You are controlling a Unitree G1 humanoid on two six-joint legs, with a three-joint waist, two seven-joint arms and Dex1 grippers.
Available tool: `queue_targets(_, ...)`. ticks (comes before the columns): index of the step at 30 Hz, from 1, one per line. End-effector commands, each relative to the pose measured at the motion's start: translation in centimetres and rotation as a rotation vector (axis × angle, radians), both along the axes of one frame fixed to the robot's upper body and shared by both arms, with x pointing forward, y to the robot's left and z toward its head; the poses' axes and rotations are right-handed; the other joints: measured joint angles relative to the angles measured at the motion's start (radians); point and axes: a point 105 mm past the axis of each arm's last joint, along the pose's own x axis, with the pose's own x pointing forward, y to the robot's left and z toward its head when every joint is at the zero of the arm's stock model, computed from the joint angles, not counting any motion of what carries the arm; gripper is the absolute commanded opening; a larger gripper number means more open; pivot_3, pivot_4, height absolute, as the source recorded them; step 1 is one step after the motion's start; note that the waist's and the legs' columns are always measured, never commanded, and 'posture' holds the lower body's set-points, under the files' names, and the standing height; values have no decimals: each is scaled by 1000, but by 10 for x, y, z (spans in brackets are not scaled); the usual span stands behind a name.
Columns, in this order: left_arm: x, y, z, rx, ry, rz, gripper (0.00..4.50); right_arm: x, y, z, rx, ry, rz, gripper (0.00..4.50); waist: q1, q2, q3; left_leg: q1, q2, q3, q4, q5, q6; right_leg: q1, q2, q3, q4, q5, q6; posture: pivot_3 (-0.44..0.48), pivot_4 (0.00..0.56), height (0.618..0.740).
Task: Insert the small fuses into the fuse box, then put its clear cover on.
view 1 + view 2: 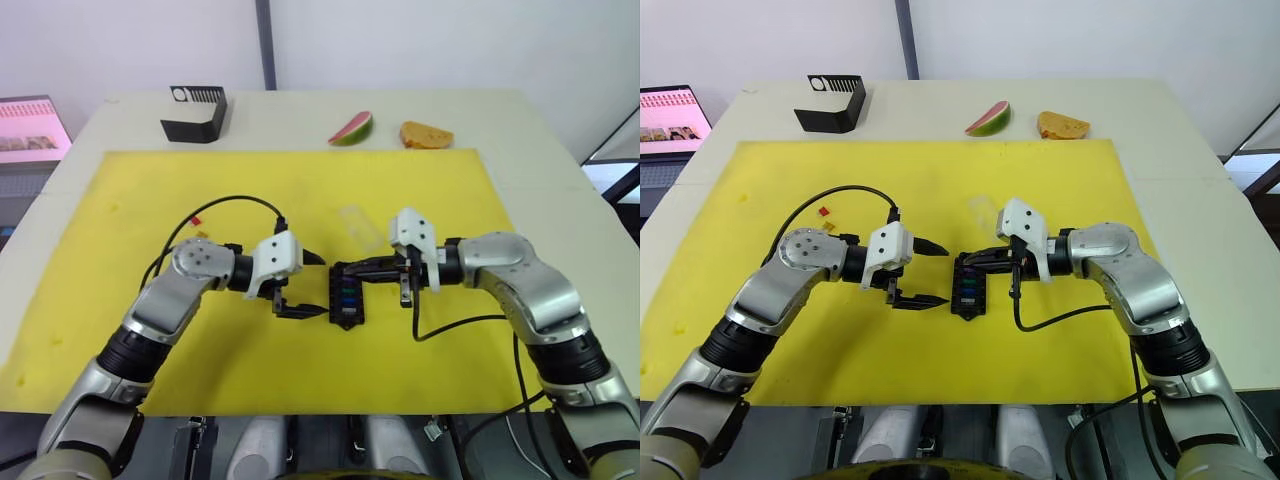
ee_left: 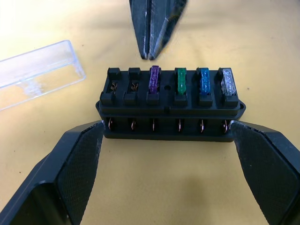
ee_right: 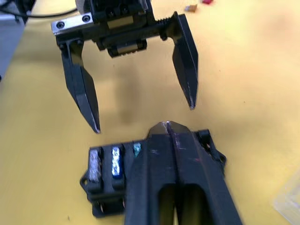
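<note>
The black fuse box (image 1: 347, 297) lies on the yellow mat between my two grippers. Violet (image 2: 154, 78), green (image 2: 180, 80), blue (image 2: 204, 80) and whitish (image 2: 227, 82) fuses sit in one row, beside two empty slots. My left gripper (image 1: 320, 285) is open, its fingers (image 2: 70, 173) spread either side of the box without touching it. My right gripper (image 1: 340, 270) is shut, tips right over the violet fuse. The clear cover (image 1: 360, 227) lies flat just beyond the box. A red fuse (image 1: 823, 211) and an amber fuse (image 1: 829, 227) lie loose near my left elbow.
A bigger black holder (image 1: 195, 112) stands at the table's far left. A watermelon slice (image 1: 352, 128) and a bread-like piece (image 1: 425, 135) lie beyond the mat (image 1: 120, 300). A laptop screen (image 1: 30, 130) sits off the left edge. Black cables loop from both wrists.
</note>
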Motion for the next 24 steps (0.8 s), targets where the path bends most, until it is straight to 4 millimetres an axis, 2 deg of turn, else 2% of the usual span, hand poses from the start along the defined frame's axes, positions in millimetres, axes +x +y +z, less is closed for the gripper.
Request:
queue_targets(1, 1, -2, 9, -22, -34, -13, 4500, -1, 2, 9, 28, -50, -2, 61, 0, 0, 0, 0, 0, 0, 0, 0, 0, 0, 0, 0, 0, 0, 0, 0, 150, 740)
queue_targets(8, 2, -2, 9, -19, -42, -14, 4500, 1, 0, -12, -48, -26, -38, 61, -1, 0, 0, 0, 0, 0, 0, 0, 0, 0, 0, 0, 0, 0, 0, 0, 150, 740)
queue_targets(16, 4, -3, 9, -17, -49, -14, 4500, 2, -11, -40, -192, 10, -91, 61, 0, 0, -1, 2, 0, 0, 0, -1, 1, 2, 0, 0, 0, 0, 0, 0, 150, 740)
queue_targets(22, 5, -6, 9, -24, -50, -13, 4500, 2, -15, -43, -218, 12, -99, 61, 1, 0, -2, 7, 0, 0, 0, -3, 5, 8, 0, 0, -1, 0, 0, 0, 150, 740)
queue_targets(24, 6, -5, 8, -29, -53, -8, 4500, 0, -9, -32, -161, -10, -79, 61, 1, 0, -2, 10, 0, 0, 0, -3, 6, 11, 0, 0, -2, 0, 0, 0, 150, 740)
